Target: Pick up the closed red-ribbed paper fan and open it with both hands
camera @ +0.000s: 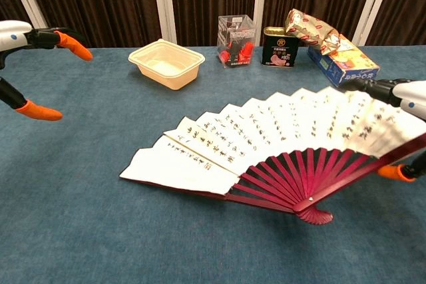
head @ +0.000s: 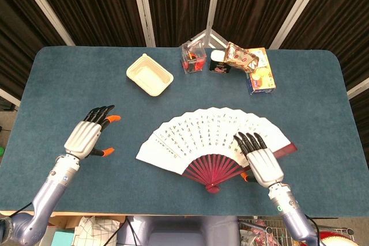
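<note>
The paper fan is spread wide, white leaf with black writing above dark red ribs. My right hand is open at its right end rib, fingers over the leaf and an orange thumb tip under the rib in the chest view. The fan tilts, its right side raised and its left corner down at the blue tablecloth. My left hand hovers apart from the fan to its left, fingers spread and holding nothing. At the left edge of the chest view the left hand shows its orange tips wide apart.
A cream plastic tray sits at the back left of centre. A clear box with red items, a black tin, a patterned packet and a blue-yellow carton line the back edge.
</note>
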Controlling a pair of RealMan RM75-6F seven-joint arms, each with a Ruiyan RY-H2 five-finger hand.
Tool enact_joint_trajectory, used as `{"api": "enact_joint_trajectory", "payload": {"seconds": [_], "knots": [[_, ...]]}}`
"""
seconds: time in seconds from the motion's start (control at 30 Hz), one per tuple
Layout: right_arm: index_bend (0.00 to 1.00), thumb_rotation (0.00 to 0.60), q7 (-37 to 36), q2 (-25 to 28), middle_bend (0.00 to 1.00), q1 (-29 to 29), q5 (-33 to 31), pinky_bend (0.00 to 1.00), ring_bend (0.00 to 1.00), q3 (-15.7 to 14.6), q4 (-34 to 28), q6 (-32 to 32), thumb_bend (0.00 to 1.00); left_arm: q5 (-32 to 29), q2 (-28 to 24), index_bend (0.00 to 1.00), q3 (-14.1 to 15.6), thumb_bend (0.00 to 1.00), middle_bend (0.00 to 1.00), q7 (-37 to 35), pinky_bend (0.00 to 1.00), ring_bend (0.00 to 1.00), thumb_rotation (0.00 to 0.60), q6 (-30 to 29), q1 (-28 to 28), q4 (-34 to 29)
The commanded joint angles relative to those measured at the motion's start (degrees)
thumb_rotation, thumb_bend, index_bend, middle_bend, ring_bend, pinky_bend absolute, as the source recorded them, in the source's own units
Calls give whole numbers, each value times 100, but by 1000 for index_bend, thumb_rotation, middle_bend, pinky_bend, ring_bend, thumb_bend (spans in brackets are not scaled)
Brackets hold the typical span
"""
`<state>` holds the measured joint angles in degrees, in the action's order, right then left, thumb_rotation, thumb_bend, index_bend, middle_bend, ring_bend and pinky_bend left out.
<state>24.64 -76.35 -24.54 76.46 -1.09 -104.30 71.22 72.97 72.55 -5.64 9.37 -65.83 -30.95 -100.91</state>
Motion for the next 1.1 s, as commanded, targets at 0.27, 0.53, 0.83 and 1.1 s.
{"api": "enact_joint_trajectory", "payload": {"seconds": [0.27,0.53,0.83,1.1], "knots": [[0,600,1784,543,0,-54,-447,0,0,-331,-244,-286,216,239,-317,204,56,150,0,-299,0,0,600,-128,170,-37],[0,600,2136,710,0,-73,-699,0,0,-266,-530,-258,216,388,-530,154,102,128,0,-304,0,0,600,-260,292,-123],[0,600,375,749,0,844,83,0,0,-108,-99,1315,215,990,-826,34,607,89,0,-286,0,0,600,-1567,1271,-360],[0,600,-1114,1059,0,1814,643,0,0,-331,388,2575,215,1504,-988,0,1223,49,0,-303,0,0,600,-2512,2197,119]]}}
